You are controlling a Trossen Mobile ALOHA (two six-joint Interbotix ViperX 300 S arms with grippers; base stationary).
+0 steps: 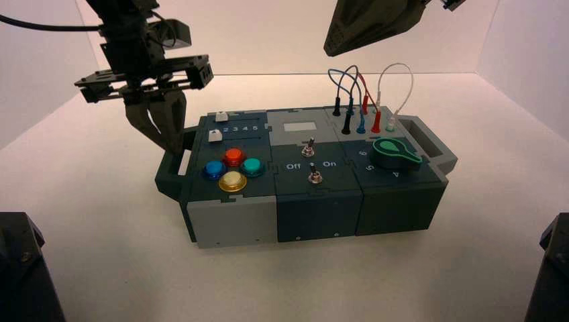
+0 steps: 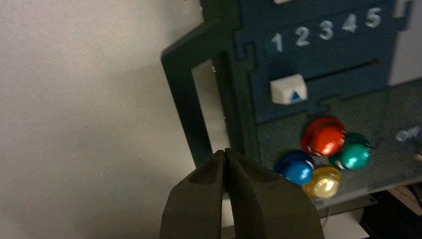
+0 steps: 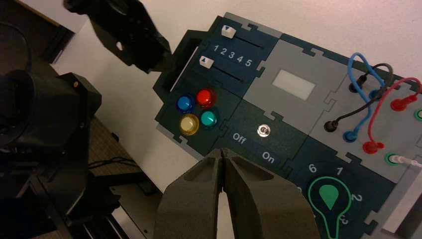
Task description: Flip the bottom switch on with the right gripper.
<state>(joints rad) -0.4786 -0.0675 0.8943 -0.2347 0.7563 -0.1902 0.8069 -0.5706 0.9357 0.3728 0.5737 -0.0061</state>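
Note:
The bottom switch is a tiny silver toggle on the box's dark middle panel, just in front of the "Off" and "On" lettering; a twin toggle stands behind it. My right gripper hangs high above the back of the box, well clear of both toggles, with its fingers shut and empty. In the right wrist view the twin toggle shows beyond the lettering, and the bottom switch is hidden behind my fingers. My left gripper is shut and empty beside the box's left handle.
Four round buttons, red, blue, teal and yellow, sit on the box's left part below two white sliders. A green rotary knob and plugged wires occupy the right part. Dark arm bases stand at the front corners.

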